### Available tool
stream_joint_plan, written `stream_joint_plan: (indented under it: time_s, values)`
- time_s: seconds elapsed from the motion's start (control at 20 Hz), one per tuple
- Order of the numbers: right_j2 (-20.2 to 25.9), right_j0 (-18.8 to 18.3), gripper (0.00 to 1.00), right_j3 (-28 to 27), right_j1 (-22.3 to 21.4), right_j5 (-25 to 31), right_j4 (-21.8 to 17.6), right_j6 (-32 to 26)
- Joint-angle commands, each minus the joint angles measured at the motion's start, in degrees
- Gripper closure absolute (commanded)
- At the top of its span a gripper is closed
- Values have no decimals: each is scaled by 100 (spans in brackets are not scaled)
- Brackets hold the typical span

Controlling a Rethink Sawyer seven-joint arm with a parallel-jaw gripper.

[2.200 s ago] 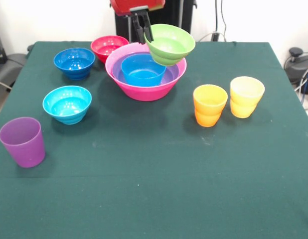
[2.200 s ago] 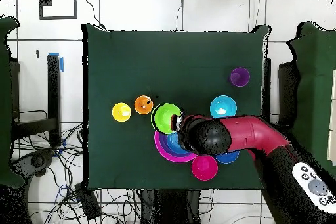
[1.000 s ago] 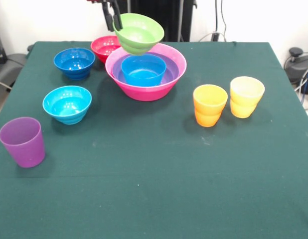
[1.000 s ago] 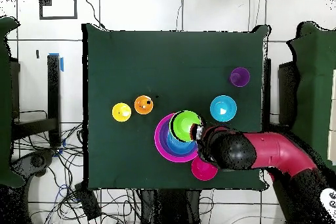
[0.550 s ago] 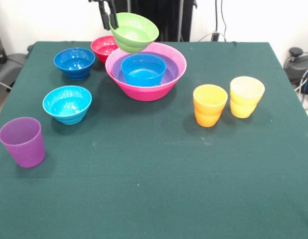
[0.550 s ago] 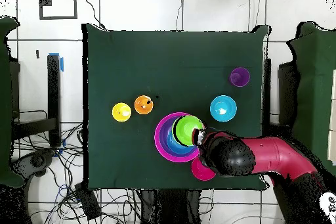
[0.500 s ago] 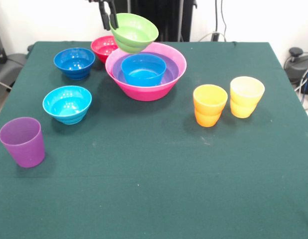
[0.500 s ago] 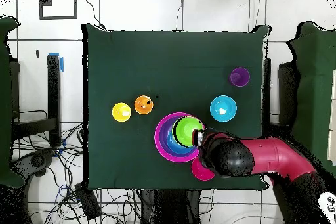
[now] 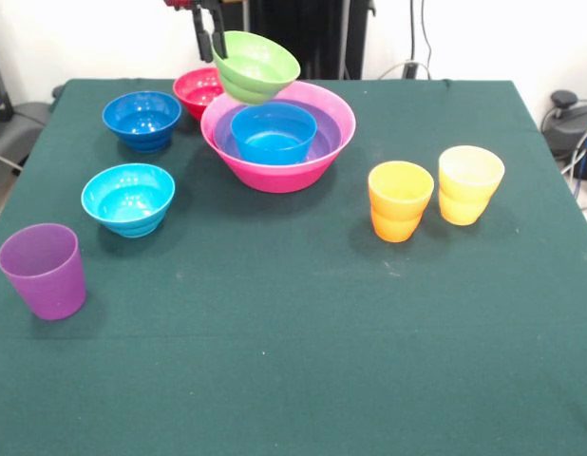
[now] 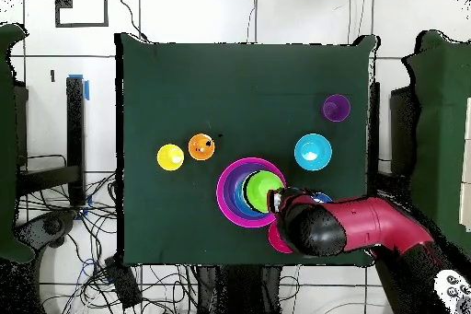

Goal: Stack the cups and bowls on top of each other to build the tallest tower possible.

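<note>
Front view, left to right. The purple cup [image 9: 44, 270] stands near the left edge of the green table [image 9: 303, 370]; behind it sit the cyan bowl [image 9: 128, 199] and the dark blue bowl [image 9: 142, 119], apart from each other. The red-pink bowl [image 9: 200, 90] lies near the far edge. The gripper [image 9: 209, 38] is closed on the far-left rim of the lime green bowl [image 9: 256, 66], holding it tilted in the air above the far-left rim of the hot-pink bowl [image 9: 278, 141], which holds the purple bowl [image 9: 324, 142] and the mid blue bowl [image 9: 273, 133]. The orange cup [image 9: 399, 200] and yellow cup [image 9: 469, 183] stand just beside each other at right. The near half of the table lies open.
</note>
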Motion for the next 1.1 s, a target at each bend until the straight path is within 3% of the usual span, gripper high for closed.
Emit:
stream_joint_plan:
  time_s: [0.05, 0.8, 1.1]
  values:
    - [-357, 355, 100, 365, 284, -614, -769, 76]
    - [-897, 878, 100, 119, 610, -958, -881, 331]
    - [-1170, 1244, 100, 70, 522, -1057, -782, 463]
